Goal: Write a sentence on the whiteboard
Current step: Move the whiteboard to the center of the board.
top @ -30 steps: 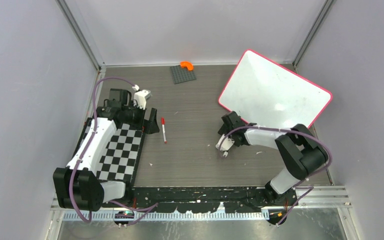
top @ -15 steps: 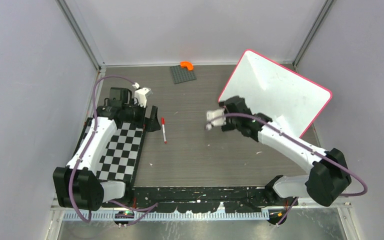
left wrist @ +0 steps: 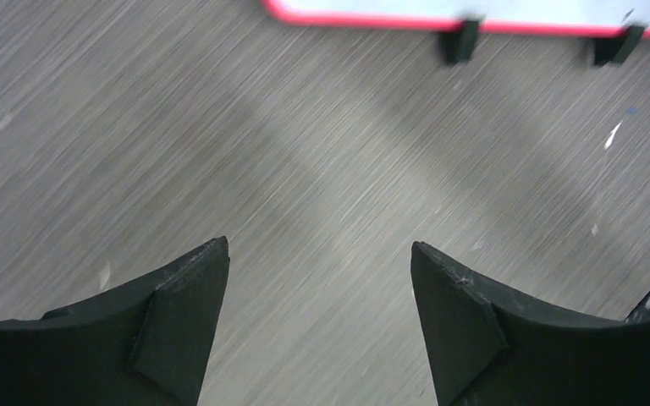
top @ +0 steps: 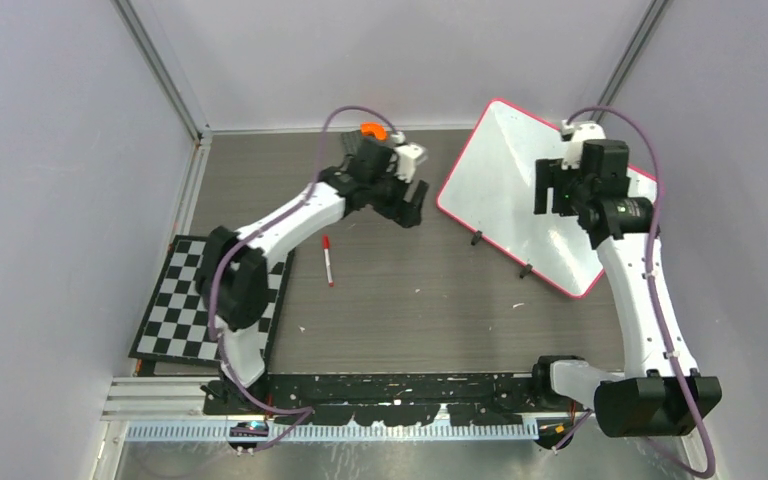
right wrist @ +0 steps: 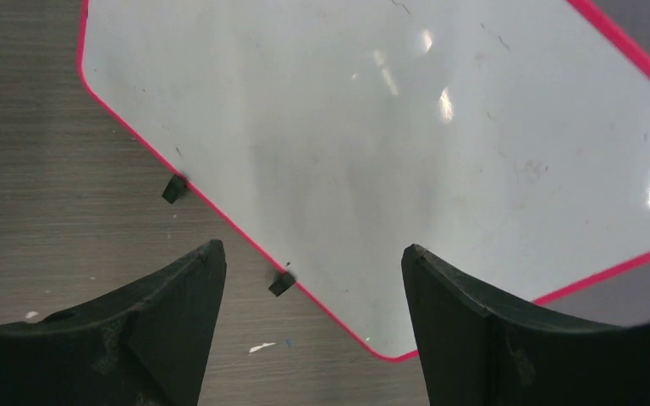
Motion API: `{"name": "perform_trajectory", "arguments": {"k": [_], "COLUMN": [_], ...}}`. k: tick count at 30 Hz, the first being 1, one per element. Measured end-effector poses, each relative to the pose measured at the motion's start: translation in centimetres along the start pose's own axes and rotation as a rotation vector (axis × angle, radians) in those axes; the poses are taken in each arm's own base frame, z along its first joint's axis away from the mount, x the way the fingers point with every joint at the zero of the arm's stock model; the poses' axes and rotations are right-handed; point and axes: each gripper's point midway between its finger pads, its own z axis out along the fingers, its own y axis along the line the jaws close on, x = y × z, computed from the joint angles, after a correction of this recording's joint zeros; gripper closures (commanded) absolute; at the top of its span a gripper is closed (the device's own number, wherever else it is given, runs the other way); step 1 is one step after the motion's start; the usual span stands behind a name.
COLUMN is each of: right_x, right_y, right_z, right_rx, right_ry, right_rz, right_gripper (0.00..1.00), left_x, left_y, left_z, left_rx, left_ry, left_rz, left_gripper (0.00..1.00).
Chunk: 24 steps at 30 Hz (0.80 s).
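A red-capped marker [top: 328, 260] lies on the table [top: 410, 310], well apart from the left gripper [left wrist: 317, 254] and to its left. That gripper's jaws stand apart over bare tabletop. Ahead of them lies the whiteboard [right wrist: 389, 127], with its edge bearing two black clips [right wrist: 173, 188] nearest. The right gripper [right wrist: 313, 254] hangs above that edge, jaws spread wide and holding nothing.
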Motion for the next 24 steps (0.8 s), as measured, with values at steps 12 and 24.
{"name": "perform_trajectory", "arguments": {"k": [12,24], "right_x": [2.0,1.5], "right_y": [-3.6,-2.0], "right_z": [-4.2,-5.0], "right_rx": [0.050,-0.025], "right_ry": [0.012,0.002], "right_rz": [0.498,0.586], "right_gripper": [0.19,0.18], "left_x": [-1.4,0.9], "left_y": [-13.7,-11.9], "left_z": [14.8,21.2], "left_rx": [0.097,-0.027], "left_ry": [0.013,0.044], "left_rz": [0.114,0.075], "left_gripper": [0.51,0.59]}}
